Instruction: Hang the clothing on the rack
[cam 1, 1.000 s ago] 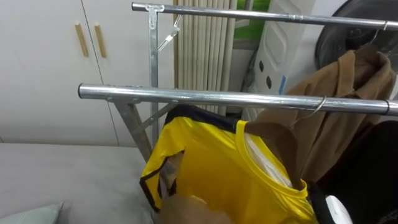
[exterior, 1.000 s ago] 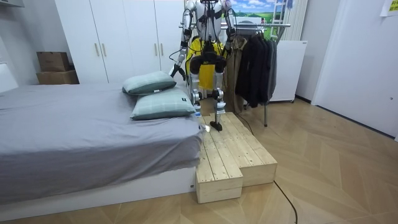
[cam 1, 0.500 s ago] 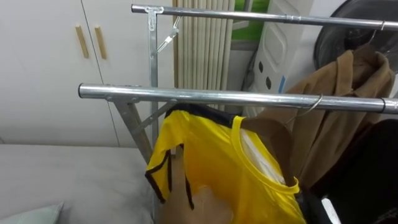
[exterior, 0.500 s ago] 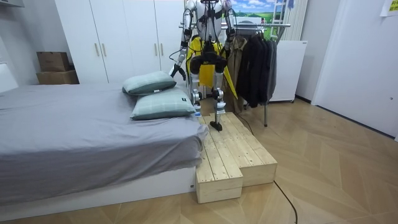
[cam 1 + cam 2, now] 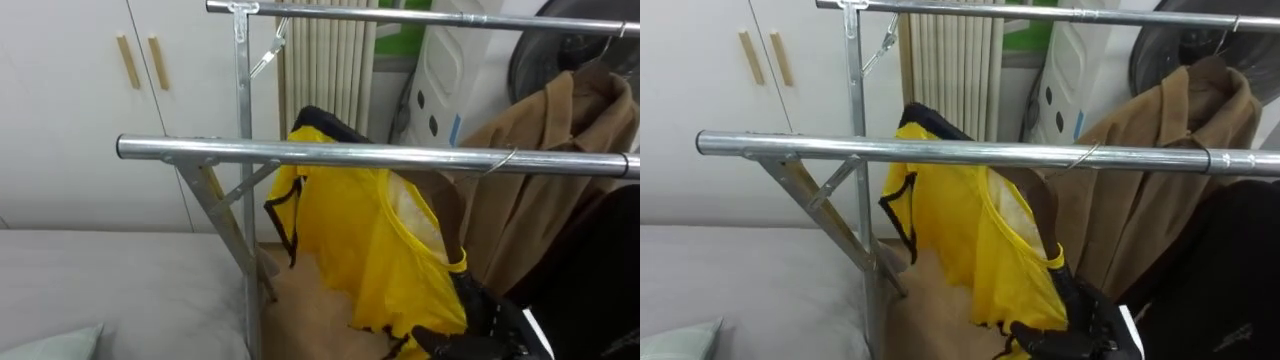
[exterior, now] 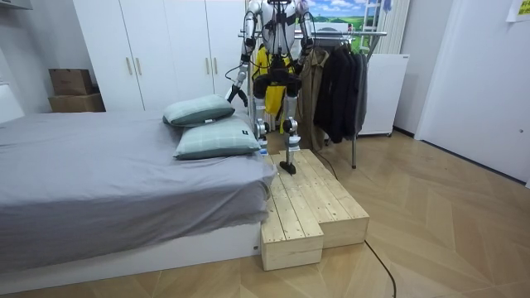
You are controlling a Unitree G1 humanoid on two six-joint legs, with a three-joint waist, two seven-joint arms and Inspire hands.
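A yellow shirt (image 5: 370, 240) with black trim hangs bunched just behind and below the near steel rail (image 5: 300, 152) of the clothes rack. A wire hanger hook (image 5: 506, 160) sits over that rail above the shirt's collar side. My right hand (image 5: 478, 318) comes up from the lower right, dark fingers curled into the shirt's lower edge by the collar. In the room view I stand on the wooden platform (image 6: 306, 207) facing the rack, the shirt (image 6: 263, 64) in front of my chest. My left hand (image 6: 234, 94) hangs low at my side.
A brown coat (image 5: 545, 190) and a black garment (image 5: 600, 260) hang at the right, close to the shirt. A higher far rail (image 5: 420, 17) runs behind. The rack's upright and braces (image 5: 240, 200) stand left of the shirt. The grey bed (image 5: 100, 290) and white wardrobe (image 5: 90, 90) lie left.
The shirt has risen and swung away towards the rail, gathering narrower. My right hand has come up into the lower right corner beneath it.
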